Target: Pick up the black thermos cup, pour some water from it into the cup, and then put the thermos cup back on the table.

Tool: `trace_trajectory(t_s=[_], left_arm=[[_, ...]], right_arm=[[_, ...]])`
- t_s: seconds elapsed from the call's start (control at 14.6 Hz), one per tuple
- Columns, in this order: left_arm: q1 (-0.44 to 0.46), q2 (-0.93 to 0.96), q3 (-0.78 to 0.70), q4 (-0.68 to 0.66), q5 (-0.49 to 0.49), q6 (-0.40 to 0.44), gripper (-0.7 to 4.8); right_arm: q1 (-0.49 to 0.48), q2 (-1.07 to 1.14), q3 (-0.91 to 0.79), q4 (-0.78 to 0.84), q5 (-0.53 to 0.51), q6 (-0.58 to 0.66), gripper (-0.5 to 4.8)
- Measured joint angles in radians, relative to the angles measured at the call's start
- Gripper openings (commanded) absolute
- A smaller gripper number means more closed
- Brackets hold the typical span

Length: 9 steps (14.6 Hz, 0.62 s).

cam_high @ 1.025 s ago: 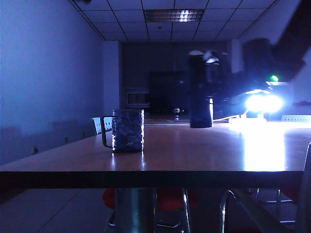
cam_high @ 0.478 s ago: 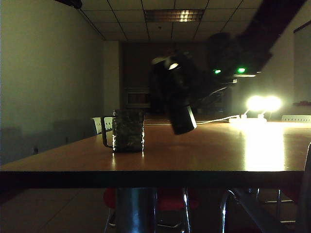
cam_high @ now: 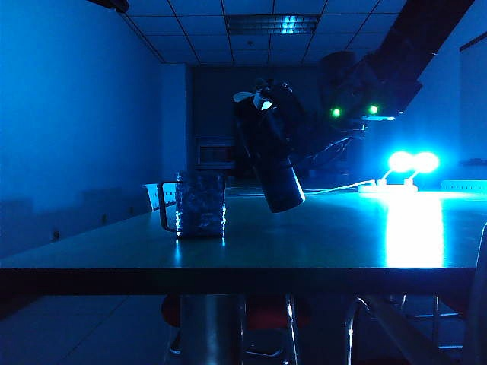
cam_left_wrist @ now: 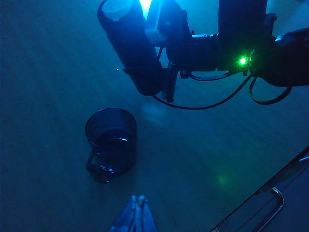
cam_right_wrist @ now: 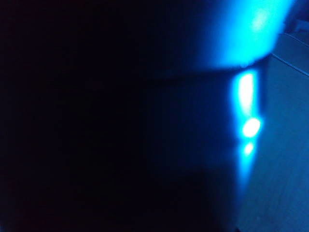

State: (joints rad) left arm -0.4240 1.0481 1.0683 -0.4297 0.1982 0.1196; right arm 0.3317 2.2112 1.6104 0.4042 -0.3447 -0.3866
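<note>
Thermos (cam_high: pixel 270 152) is up off the desk (cam_high: pixel 327 236) in my right jaws (cam_high: pixel 304 144), which grip it round the body; from the outside it hangs tilted, its lid end leaning toward the mug (cam_high: pixel 200 204) and its base swung away and low. My right wrist camera shows almost nothing but the dark flask wall (cam_right_wrist: pixel 120 121) filling the picture, which fits a close hold. The mug stands upright on the desk, handle turned away from the flask, near it but not under the spout as far as I can judge.

A second ago the thermos was upright, farther toward my right side, its base close to the desktop. Half a second ago it had already been carried toward the mug and begun to lean. Now the lean and place are much the same as then, so I judge that I am lined up to begin pouring; no water shows leaving the spout. The room light has also gone from blue to yellowish and back to blue. The mug has not moved.

My left jaws (cam_left_wrist: pixel 137 215) hang above the desk on the mug's (cam_left_wrist: pixel 111 142) near side, their tips pressed together and holding nothing. From there the thermos (cam_left_wrist: pixel 133 46) looks slanted beyond the mug.
</note>
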Motion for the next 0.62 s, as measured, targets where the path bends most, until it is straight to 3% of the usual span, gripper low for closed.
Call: trace_trajectory(t_s=[0.27,0.62], left_arm=[[0.000,0.000,0.000,0.007,0.000,0.000,-0.06],[0.000,0.000,0.000,0.008,0.001,0.000,-0.05]], right_arm=[[0.009,0.000,0.000,-0.007,-0.014,0.001,1.62],[0.011,0.000,0.002,-0.090,0.039,0.000,1.62]])
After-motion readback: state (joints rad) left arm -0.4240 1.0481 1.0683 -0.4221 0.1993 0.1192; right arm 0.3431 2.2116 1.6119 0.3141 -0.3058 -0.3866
